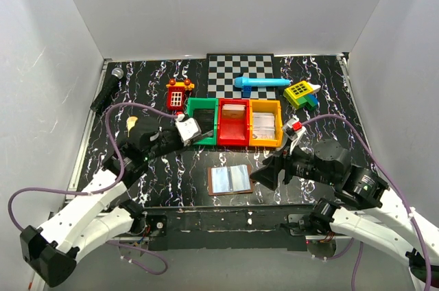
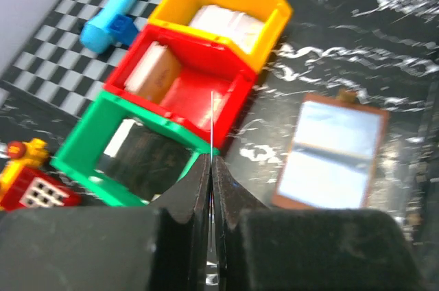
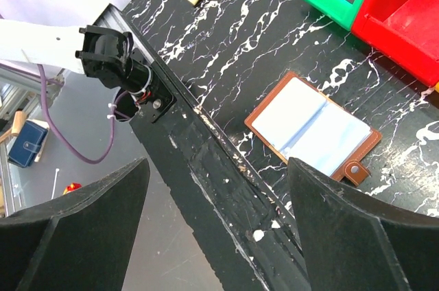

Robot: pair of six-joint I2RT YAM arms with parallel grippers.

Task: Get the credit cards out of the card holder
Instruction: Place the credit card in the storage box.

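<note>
The card holder (image 1: 230,180) lies open like a book near the table's front edge, brown rim and pale blue-grey panels up; it shows too in the left wrist view (image 2: 334,154) and the right wrist view (image 3: 312,130). My left gripper (image 1: 186,130) hovers at the green bin's (image 1: 202,121) left side, its jaws (image 2: 210,157) shut on a thin credit card (image 2: 212,119) seen edge-on as a white line. To the right of the holder my right gripper (image 1: 266,176) stands wide open (image 3: 216,167) with nothing between its fingers, above the table's front edge.
A red bin (image 1: 233,123) and a yellow bin (image 1: 265,123) adjoin the green one, each with cards inside. Behind them are a checkerboard (image 1: 240,71), a blue toy (image 1: 260,83), a yellow keypad toy (image 1: 300,92), a red toy phone (image 1: 178,95) and a microphone (image 1: 108,90).
</note>
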